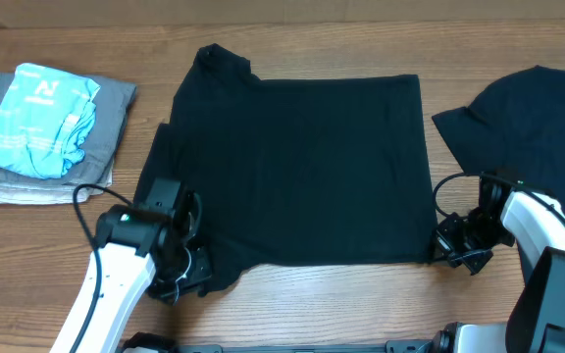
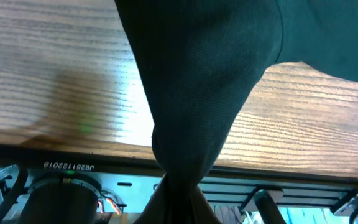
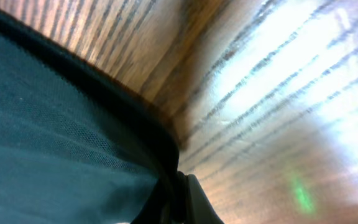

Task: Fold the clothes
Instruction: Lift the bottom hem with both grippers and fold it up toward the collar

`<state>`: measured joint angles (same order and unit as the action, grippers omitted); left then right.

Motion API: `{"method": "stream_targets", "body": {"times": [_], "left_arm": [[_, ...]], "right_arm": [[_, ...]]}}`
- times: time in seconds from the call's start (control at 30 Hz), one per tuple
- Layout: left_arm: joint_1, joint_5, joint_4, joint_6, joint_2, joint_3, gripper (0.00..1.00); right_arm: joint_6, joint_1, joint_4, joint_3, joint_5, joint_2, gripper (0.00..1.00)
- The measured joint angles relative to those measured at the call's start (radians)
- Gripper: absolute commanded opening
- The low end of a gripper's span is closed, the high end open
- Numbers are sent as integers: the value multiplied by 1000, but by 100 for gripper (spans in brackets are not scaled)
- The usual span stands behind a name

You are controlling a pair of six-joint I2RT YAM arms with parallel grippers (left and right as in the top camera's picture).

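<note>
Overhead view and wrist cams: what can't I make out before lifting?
- Left wrist view: the bunched spread T-shirt hides the fingers of the left end effector.
- Right wrist view: blurred; how much hem the right end effector grips is unclear.
- Overhead: the second T-shirt is cut off by the right edge.

A spread T-shirt lies at the middle of the surface, its collar toward 9 o'clock. At 9 o'clock from it, well apart, sits a folded pile with a smaller folded garment on top. At 3 o'clock a second T-shirt lies near, running off the view's edge. The left hand is at the spread T-shirt's 7 o'clock corner, the right hand at its 4 o'clock corner.
</note>
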<state>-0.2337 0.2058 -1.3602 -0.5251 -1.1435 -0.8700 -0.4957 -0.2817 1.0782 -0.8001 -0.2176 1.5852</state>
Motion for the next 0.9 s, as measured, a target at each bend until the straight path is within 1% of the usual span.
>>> {"method": "stream_targets", "body": {"times": [0.23,0.33,0.43,0.57,0.73,0.8,0.9], "left_arm": [[0,0,-92,-31,169,0,4],[0,0,-129,-39,213,0,4],[0,0,-133,-46,225,0,4],[0,0,-95,-50,222,0,4],[0,-5,5,-51,170,0,4],[0,-8,46,-52,118,0,4],[0,-16,60,-51,21,-11,4]], "right_arm": [[-3,0,48,-16,42,-8,4],[-10,0,54,-16,48,-49,4],[-17,0,58,-16,51,-98,4],[-23,0,79,-34,50,-161,4],[-4,2,129,-111,53,-171,4],[0,3,137,-151,58,-167,4],[3,8,136,-210,61,-156,4]]}}
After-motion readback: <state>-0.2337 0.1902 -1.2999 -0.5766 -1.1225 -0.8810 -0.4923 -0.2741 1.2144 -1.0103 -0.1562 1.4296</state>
